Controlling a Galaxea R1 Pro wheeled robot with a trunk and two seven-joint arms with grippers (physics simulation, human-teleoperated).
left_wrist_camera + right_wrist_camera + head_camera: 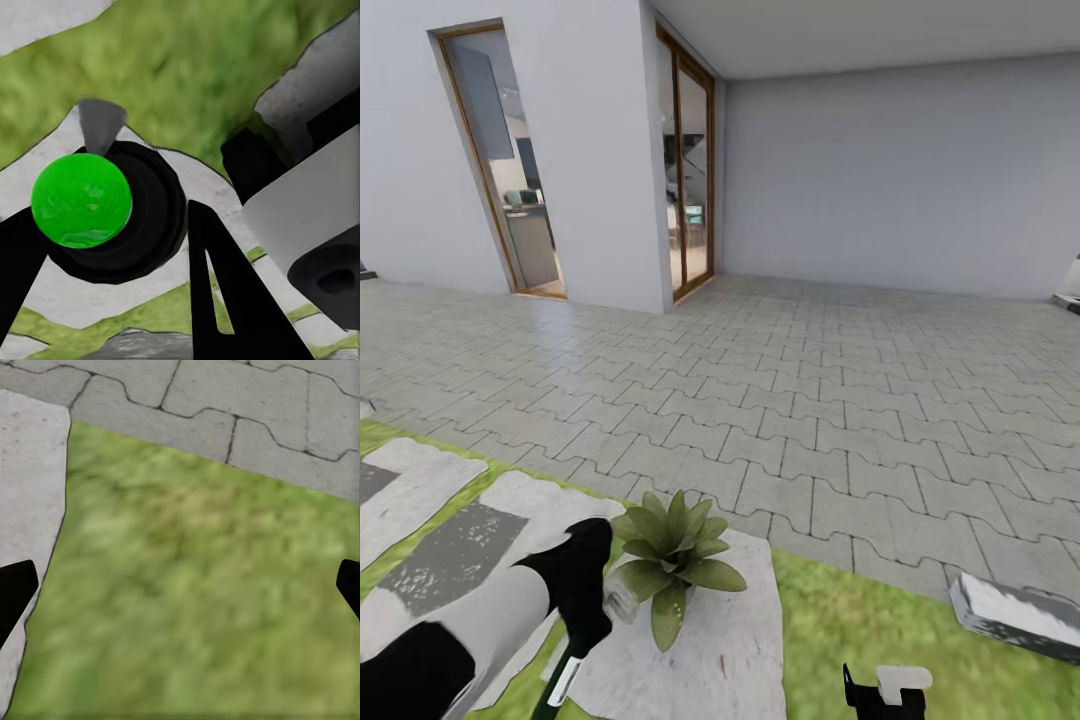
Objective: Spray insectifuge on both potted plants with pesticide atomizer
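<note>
Atomizer (105, 214) sits clamped in my left pincer (112, 247), its pale nozzle tip just beside the potted plant (675, 555) on a grey stepping stone (710, 640). My right pincer (180, 585) hangs over the lawn (195, 607), fingers wide apart.

Walls: you face pale grey plastered walls (900, 170) that meet in a recessed corner.
Doors: two tall wood-framed glass doors, one on your left (500, 160) and one in the corner (690, 170), give you a glimpse of furniture indoors.
Floor: grey interlocking paving (810, 400) spreads ahead of you up to the walls.
Lawn: green grass (840, 620) borders the paving nearest you, set with flat grey stepping stones (420, 490).
Light: even and soft, with no hard shadows.
</note>
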